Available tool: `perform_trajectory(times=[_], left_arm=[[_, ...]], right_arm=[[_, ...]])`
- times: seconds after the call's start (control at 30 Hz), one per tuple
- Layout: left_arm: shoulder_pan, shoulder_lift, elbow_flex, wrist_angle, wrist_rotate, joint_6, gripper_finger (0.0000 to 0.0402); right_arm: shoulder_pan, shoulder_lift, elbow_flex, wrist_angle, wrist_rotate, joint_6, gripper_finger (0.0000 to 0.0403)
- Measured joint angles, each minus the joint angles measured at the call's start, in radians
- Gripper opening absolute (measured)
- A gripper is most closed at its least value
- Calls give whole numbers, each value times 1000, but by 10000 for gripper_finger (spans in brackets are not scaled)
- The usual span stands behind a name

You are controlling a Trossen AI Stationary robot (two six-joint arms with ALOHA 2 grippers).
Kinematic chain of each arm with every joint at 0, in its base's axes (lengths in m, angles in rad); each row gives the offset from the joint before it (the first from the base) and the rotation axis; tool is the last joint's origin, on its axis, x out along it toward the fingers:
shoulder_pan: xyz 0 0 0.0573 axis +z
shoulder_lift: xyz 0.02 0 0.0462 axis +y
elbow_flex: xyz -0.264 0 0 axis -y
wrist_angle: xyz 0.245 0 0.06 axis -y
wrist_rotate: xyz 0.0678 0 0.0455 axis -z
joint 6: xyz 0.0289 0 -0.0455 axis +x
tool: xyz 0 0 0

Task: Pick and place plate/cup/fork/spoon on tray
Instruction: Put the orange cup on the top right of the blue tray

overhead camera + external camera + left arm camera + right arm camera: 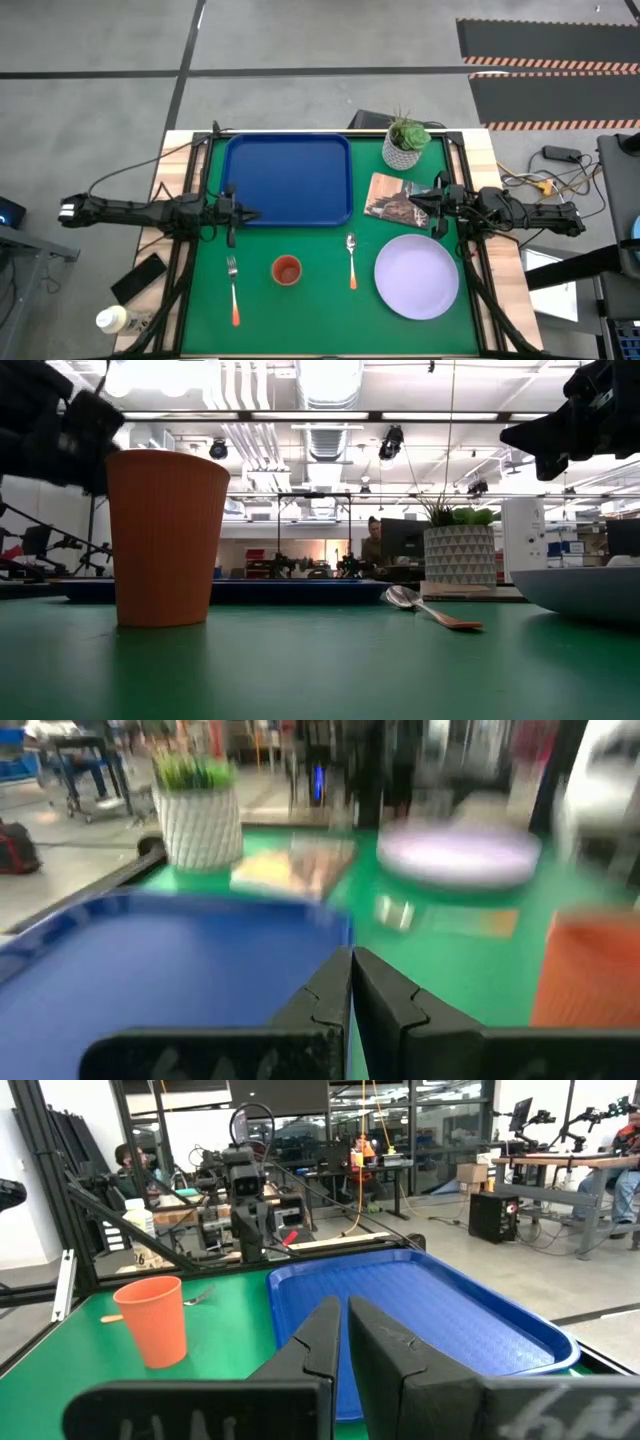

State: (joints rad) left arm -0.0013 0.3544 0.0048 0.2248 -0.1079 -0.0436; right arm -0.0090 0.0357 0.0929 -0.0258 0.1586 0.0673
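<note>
The dark blue tray [288,179] lies at the far middle of the green mat. The orange-red cup [287,270] stands upright near the front, between the fork [233,289] on its left and the spoon [352,260] on its right. The lavender plate [417,276] lies at the front right. My left gripper [250,214] is shut and empty above the tray's near left corner. My right gripper [418,203] is shut and empty above the mat, right of the tray and beyond the plate.
A white patterned plant pot [405,143] stands at the far right. A brownish packet [391,197] lies flat just under my right gripper. A phone [139,279] and a white bottle [112,319] lie off the mat at the left. People show in the room behind.
</note>
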Motion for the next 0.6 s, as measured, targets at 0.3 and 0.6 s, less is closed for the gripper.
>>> perform_trajectory(times=[0.3,0.6], left_arm=[[0,10,-1,476,-7,-257,0],[1,14,2,691,-51,-264,0]], right_arm=[[0,0,0,2,0,13,18],[0,0,0,16,0,28,18]])
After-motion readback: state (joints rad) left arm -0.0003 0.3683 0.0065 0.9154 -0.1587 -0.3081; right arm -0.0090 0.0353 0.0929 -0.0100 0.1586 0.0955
